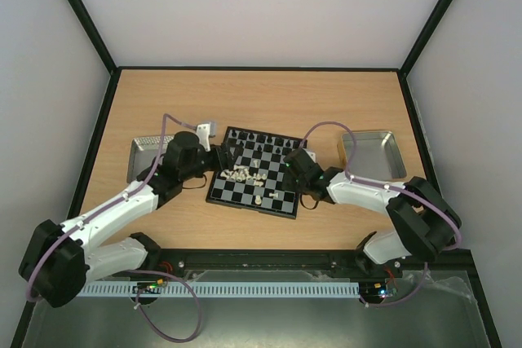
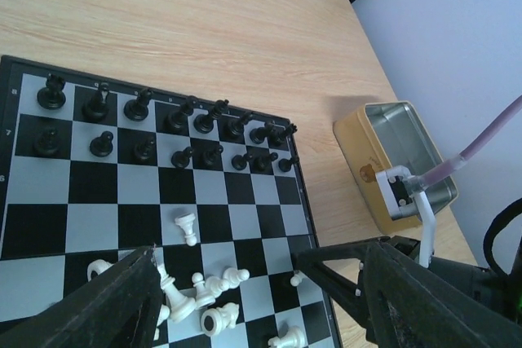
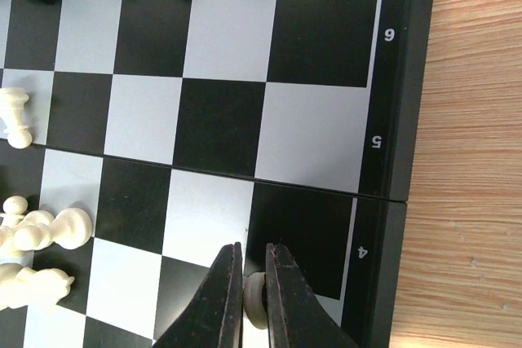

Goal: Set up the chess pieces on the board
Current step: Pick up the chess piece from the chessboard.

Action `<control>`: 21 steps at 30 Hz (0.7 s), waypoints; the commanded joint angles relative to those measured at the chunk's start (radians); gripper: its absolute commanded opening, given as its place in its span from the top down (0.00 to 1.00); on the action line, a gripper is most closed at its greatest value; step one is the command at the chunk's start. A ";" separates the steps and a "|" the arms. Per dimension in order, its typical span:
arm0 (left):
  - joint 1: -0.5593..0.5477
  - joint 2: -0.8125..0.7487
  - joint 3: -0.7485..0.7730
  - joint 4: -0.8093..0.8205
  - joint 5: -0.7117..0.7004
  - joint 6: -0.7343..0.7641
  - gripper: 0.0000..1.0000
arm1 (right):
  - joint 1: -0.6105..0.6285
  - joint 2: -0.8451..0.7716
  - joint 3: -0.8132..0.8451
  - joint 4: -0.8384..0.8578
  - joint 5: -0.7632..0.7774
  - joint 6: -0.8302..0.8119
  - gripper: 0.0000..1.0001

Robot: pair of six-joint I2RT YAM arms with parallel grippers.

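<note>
The board lies mid-table, with black chess pieces standing in two rows along its far side. A heap of fallen white chess pieces lies on its near-left squares. My left gripper hovers over that heap. In the left wrist view it is open, and the white pieces lie between its fingers, untouched. One white pawn lies apart. My right gripper is at the board's right rim, near row 4. It is shut on a small white piece.
A shiny metal tray sits left of the board, partly under the left arm. A second one sits to the right, showing gold sides in the left wrist view. Two more white pieces are near the board's front edge.
</note>
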 commanded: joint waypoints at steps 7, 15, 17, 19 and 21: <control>-0.047 0.016 -0.043 0.052 0.019 -0.068 0.30 | -0.001 -0.048 -0.057 0.065 -0.003 0.087 0.98; -0.102 0.043 -0.075 0.109 0.015 -0.116 0.31 | -0.001 -0.068 -0.087 0.125 -0.015 0.136 0.98; -0.109 0.054 -0.073 0.118 0.017 -0.123 0.31 | -0.001 -0.082 -0.093 0.136 -0.012 0.150 0.98; -0.114 0.071 -0.072 0.126 0.024 -0.132 0.31 | -0.002 -0.093 -0.099 0.156 -0.011 0.168 0.98; -0.117 0.089 -0.072 0.136 0.036 -0.153 0.31 | -0.002 -0.105 -0.109 0.187 -0.015 0.192 0.98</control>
